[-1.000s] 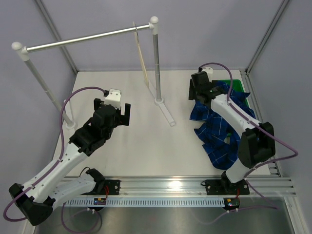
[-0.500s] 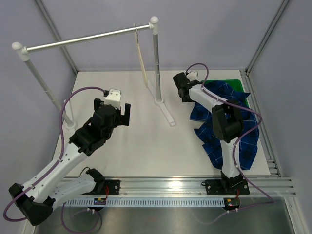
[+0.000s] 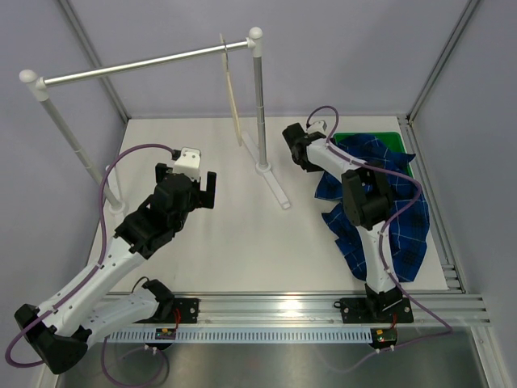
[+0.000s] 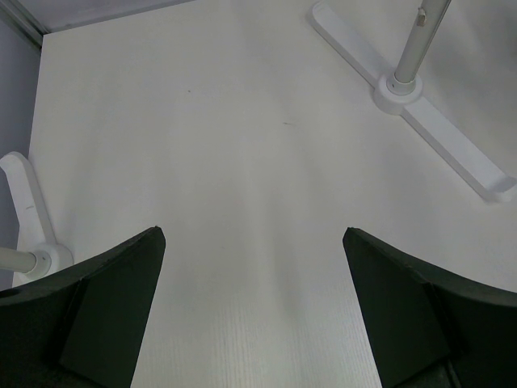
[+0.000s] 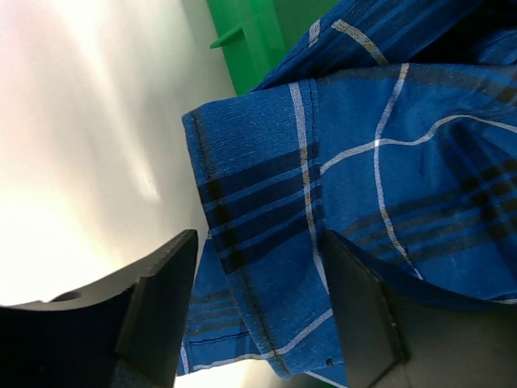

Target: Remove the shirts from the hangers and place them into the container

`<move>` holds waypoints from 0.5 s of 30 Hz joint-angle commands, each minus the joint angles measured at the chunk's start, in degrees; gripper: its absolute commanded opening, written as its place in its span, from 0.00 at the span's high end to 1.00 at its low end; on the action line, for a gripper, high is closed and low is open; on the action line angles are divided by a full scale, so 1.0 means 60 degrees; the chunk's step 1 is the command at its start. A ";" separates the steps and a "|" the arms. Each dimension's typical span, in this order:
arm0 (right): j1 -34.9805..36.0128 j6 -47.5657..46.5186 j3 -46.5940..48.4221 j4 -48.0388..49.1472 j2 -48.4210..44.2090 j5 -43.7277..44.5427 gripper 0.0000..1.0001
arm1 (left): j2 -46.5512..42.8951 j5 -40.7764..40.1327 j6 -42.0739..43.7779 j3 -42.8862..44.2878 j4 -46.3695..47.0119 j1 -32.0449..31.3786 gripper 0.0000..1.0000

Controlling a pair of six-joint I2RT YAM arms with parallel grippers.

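Observation:
The dark blue checked shirt (image 3: 380, 206) lies crumpled at the right, its far part over the green container (image 3: 367, 138) and the rest spilling onto the table toward the near edge. My right gripper (image 3: 296, 149) hangs at the shirt's far left edge. In the right wrist view the right gripper (image 5: 258, 259) is open, with a hemmed fold of the shirt (image 5: 323, 186) lying between its fingers and the container (image 5: 246, 36) beyond. The pale wooden hanger (image 3: 232, 89) hangs bare on the rail. My left gripper (image 3: 187, 178) (image 4: 252, 238) stands open over bare table.
The silver rail (image 3: 137, 66) spans the back on two white-capped posts. Its right post (image 3: 258, 105) stands on a white foot (image 3: 276, 186), also in the left wrist view as the white foot (image 4: 428, 121). The left post's foot (image 4: 28, 214) sits near my left gripper.
My right gripper came down toward the table by the shirt's left edge, and its elbow swung left. Its jaws widened, then narrowed a little. The left arm stayed still.

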 commanded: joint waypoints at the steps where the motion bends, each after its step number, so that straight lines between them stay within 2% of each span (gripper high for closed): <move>1: -0.0063 0.0510 0.0474 -0.0466 0.0284 0.0553 0.33 | -0.0148 -0.0051 0.0029 -0.0018 0.0252 0.0041 0.01; 4: -0.0063 0.0613 0.0693 -0.0759 0.0444 0.0671 0.33 | -0.0148 -0.0051 0.0029 -0.0032 0.0252 0.0027 0.01; 7: -0.0078 0.0701 0.0913 -0.1067 0.0606 0.0875 0.42 | -0.0148 -0.0036 0.0029 -0.0032 0.0252 0.0027 0.01; 8: -0.0078 0.0716 0.0957 -0.1112 0.0635 0.0992 0.49 | -0.0148 -0.0036 0.0029 -0.0032 0.0252 0.0041 0.01; 10: -0.0078 0.0730 0.1016 -0.1243 0.0636 0.1110 0.57 | -0.0148 -0.0036 0.0029 -0.0032 0.0252 0.0041 0.01; 11: -0.0092 0.0745 0.1016 -0.1273 0.0592 0.1212 0.65 | -0.0162 -0.0036 0.0029 -0.0032 0.0252 0.0027 0.01; 14: -0.0194 0.0760 0.0958 -0.1375 0.0344 0.1257 0.79 | -0.0191 -0.0007 0.0014 -0.0018 0.0252 0.0027 0.01; 15: -0.0224 0.0818 0.0885 -0.1405 0.0212 0.1286 0.88 | -0.0191 -0.0007 0.0014 -0.0017 0.0252 0.0041 0.01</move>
